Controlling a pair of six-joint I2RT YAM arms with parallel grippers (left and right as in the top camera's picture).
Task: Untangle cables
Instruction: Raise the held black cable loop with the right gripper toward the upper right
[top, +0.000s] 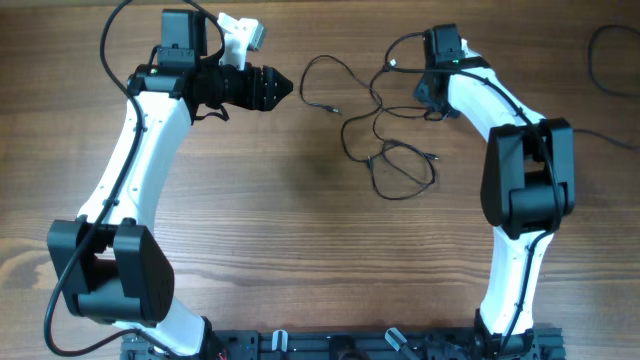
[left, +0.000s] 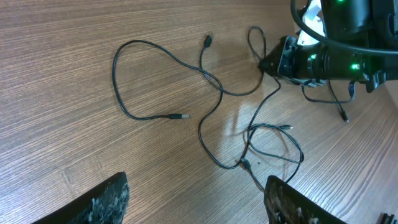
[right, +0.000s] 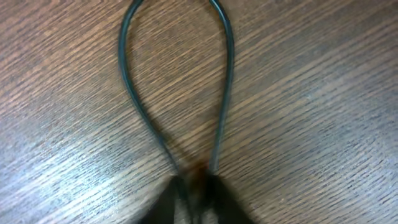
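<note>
Sprawling cables (top: 377, 125) on wooden table (top: 300, 260)

Thin blk cables (left: 214, 79), loosely tangled loops lying flat, 1 loop nearly pinched.

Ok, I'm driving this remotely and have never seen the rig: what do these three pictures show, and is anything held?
You see two white-and-black robot arms at a brown wooden table. The overhead picture looks straight down on both. The other two come from cameras on the wrists, so each shows its own fingers at the bottom edge. On the table lie thin black cables with small plug tips, in loose crossing loops. The left gripper is open and empty, pointing at them. The right gripper is closing on two strands of one cable loop; that view is blurred.
</note>
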